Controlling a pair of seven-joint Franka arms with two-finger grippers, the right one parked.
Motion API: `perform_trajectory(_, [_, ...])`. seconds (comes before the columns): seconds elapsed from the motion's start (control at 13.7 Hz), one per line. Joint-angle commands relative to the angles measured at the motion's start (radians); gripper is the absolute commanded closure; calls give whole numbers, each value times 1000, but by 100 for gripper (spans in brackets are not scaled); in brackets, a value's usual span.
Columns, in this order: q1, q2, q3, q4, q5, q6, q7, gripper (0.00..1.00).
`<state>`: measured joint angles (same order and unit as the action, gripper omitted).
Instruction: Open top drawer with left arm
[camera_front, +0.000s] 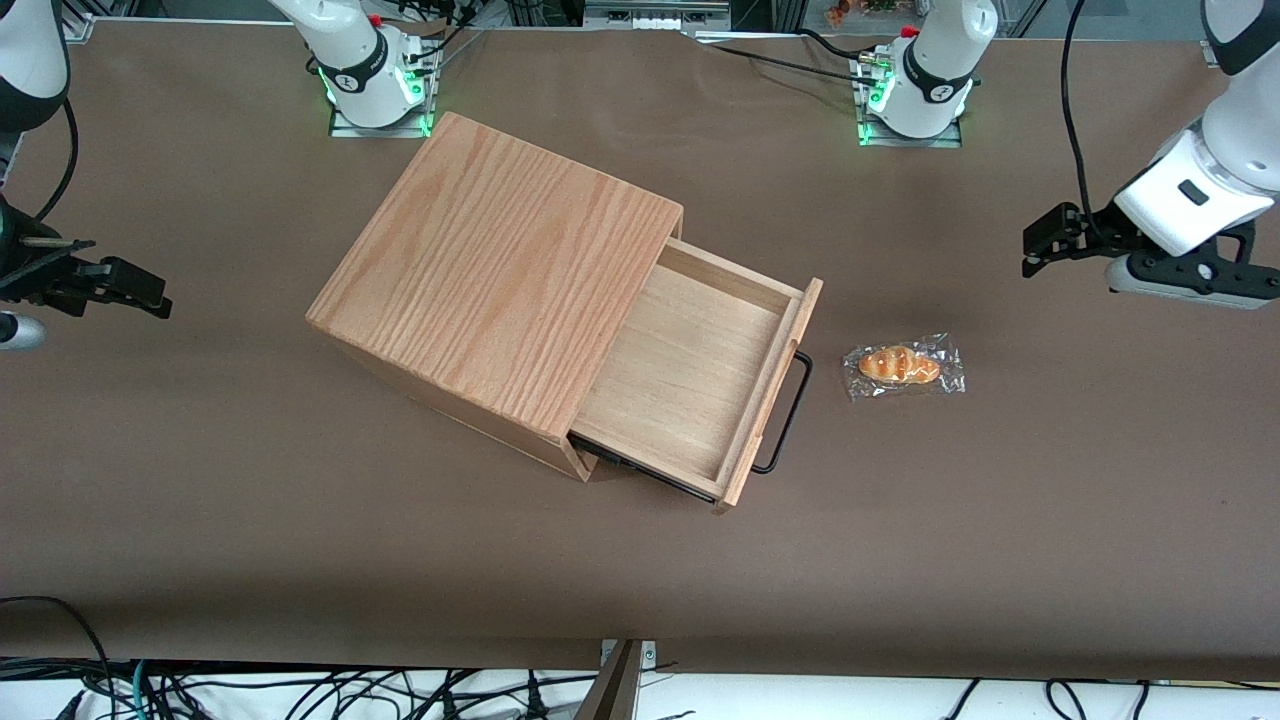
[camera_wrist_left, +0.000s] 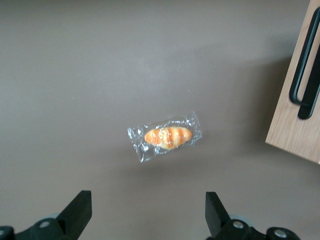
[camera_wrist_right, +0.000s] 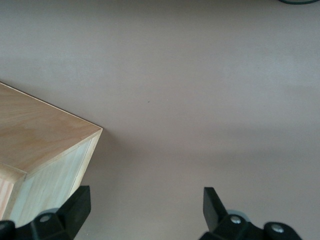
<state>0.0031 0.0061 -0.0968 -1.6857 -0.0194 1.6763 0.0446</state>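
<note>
The top drawer (camera_front: 690, 375) is a wide, shallow tray of pale, smooth wood, pulled most of the way out of its cabinet (camera_front: 495, 280). Its front panel (camera_front: 775, 385) carries one long, thin black wire handle (camera_front: 790, 415). The drawer interior holds nothing. In the front view it sits at frame centre, just right of the oak-grained cabinet top.

The left arm (camera_front: 1195, 190) is at the upper right edge of the front view, well apart from the drawer. Its gripper (camera_front: 1045, 240) hangs above the table (camera_front: 1000, 520) with fingers (camera_wrist_left: 77, 212) spread wide, holding nothing.

Item count: one cabinet, one open drawer, one handle, one wrapped bread roll (camera_front: 903, 366). The roll lies in clear film on the table, near the drawer front, between the handle and the gripper, touching neither. In the wrist view the roll (camera_wrist_left: 167, 136) shows between the two fingertips.
</note>
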Motion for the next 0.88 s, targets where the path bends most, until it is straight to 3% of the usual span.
perform_trajectory(0.0, [8, 1, -1, -22, 5, 17, -3, 0])
perform_trajectory(0.22, [9, 61, -3, 70, 22, -29, -3, 0])
perform_trajectory(0.8, [11, 63, -3, 72, 38, -50, -2, 0])
